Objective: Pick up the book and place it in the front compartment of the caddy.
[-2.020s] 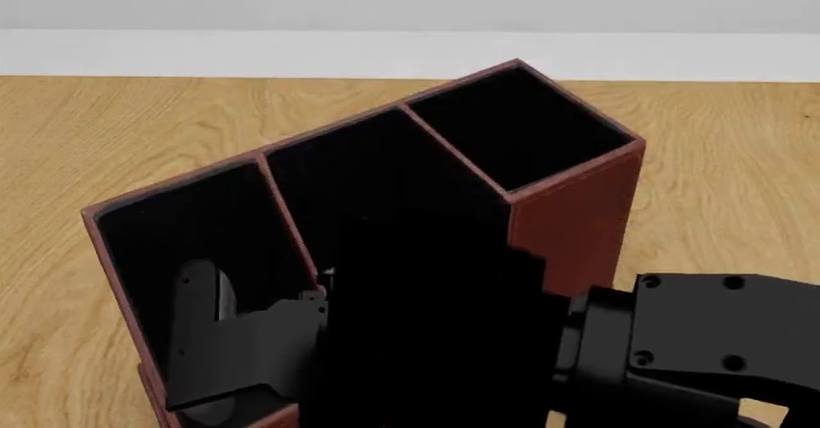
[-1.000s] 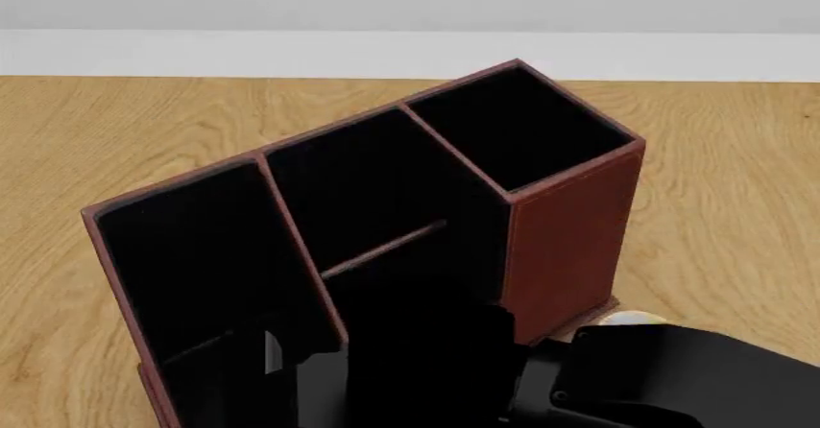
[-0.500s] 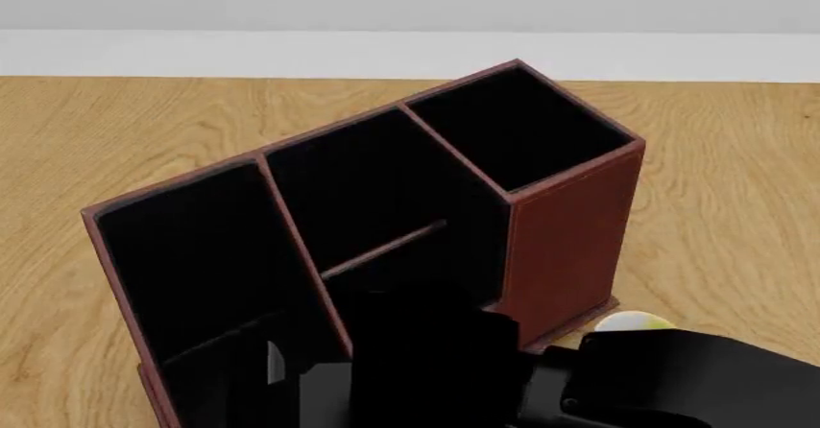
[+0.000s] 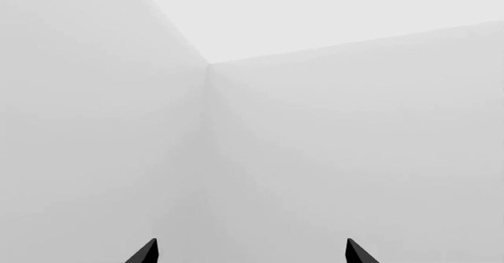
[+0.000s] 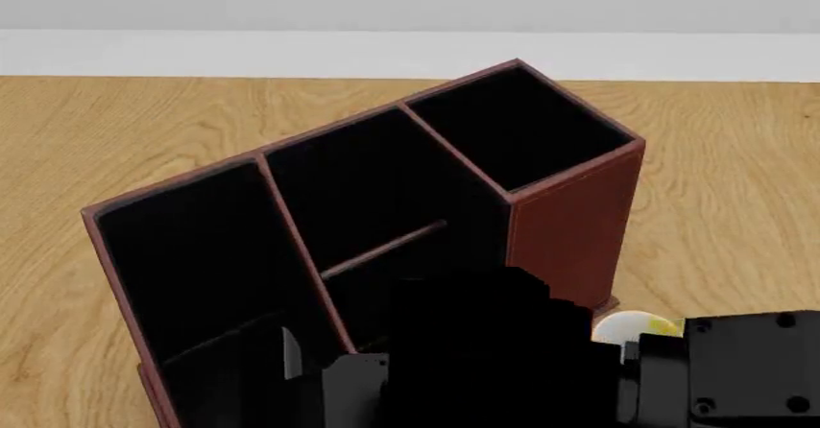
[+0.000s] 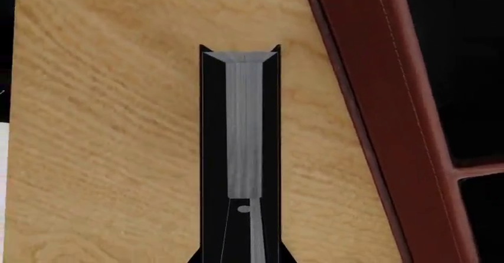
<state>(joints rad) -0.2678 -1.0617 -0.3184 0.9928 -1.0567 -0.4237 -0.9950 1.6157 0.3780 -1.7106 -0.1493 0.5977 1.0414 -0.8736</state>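
The caddy is a red-brown box with black inside, standing on the wooden table at the centre of the head view. My right gripper shows there as a black shape low against the caddy's near side. In the right wrist view the book is seen edge-on, black covers round a pale page edge, above the bare table and beside the caddy's outer wall. My right gripper is shut on the book. My left gripper is open, its two tips wide apart, facing blank pale walls.
A white-and-yellow mug peeks out by the caddy's near right corner, next to my right arm. The wooden table stretches to both sides of the caddy, with a white wall behind it.
The right arm sank from over the caddy's middle to its near side. In the last half second it has shifted right and slightly up, uncovering more of the mug.
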